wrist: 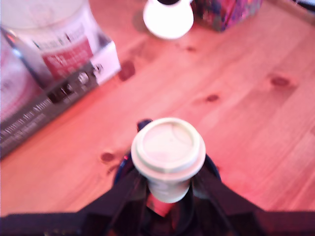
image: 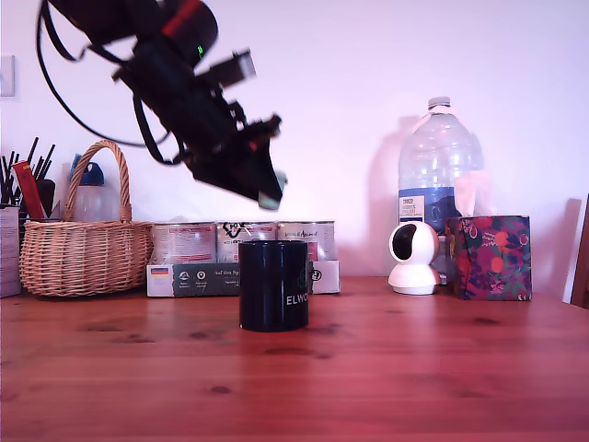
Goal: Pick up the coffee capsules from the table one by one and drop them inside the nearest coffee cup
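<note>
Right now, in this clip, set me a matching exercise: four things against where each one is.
Things:
1 capsule
2 mug
3 basket
4 water bottle

Places:
A exterior view's far left
B mid-table, below the arm
C held in the jaws
D behind the white camera

Pairs: 1-C, 2-B, 3-A, 4-D

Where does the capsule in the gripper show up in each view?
Exterior view: the capsule is only a pale sliver at the gripper tip, above the black mug.
Wrist view: the capsule sits centre, flat rim toward the camera, between the fingers.
Shared landmark: the white round camera.
</note>
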You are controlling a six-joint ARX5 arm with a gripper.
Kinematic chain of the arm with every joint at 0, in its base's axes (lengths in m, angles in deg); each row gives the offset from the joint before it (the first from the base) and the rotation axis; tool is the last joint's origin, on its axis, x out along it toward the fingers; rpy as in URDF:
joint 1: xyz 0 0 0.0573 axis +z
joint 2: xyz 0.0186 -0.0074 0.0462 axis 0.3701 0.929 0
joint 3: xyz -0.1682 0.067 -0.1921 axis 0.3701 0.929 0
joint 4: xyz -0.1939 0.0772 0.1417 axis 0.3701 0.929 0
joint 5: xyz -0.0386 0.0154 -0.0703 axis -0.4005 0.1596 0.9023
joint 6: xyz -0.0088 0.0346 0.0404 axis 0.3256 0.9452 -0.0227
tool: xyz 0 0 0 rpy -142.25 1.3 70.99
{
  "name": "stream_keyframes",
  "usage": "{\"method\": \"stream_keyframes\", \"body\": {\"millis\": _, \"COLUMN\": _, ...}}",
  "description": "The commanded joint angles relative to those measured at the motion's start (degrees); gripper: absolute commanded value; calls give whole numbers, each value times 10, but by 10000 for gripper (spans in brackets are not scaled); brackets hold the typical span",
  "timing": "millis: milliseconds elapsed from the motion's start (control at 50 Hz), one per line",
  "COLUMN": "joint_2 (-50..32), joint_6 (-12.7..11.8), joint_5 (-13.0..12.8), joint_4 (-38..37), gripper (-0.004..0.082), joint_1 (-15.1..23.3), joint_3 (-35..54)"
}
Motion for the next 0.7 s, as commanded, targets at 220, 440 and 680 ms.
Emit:
{"method": "stream_keyframes", "body": {"millis": 220, "joint_2": 5, "joint_6": 2, "joint_5": 0, "joint_4": 28, "gripper": 110, "joint_1": -2, "joint_3": -6}}
{"method": "stream_keyframes", "body": {"millis": 440, "joint_2": 5, "joint_6": 2, "joint_5": 0, "joint_4": 25, "gripper": 110, "joint_1": -2, "joint_3": -6}}
{"method": "stream_keyframes", "body": {"millis": 680, "joint_2": 5, "joint_6": 2, "joint_5": 0, "joint_4": 21, "gripper": 110, "joint_1": -2, "joint_3": -6}}
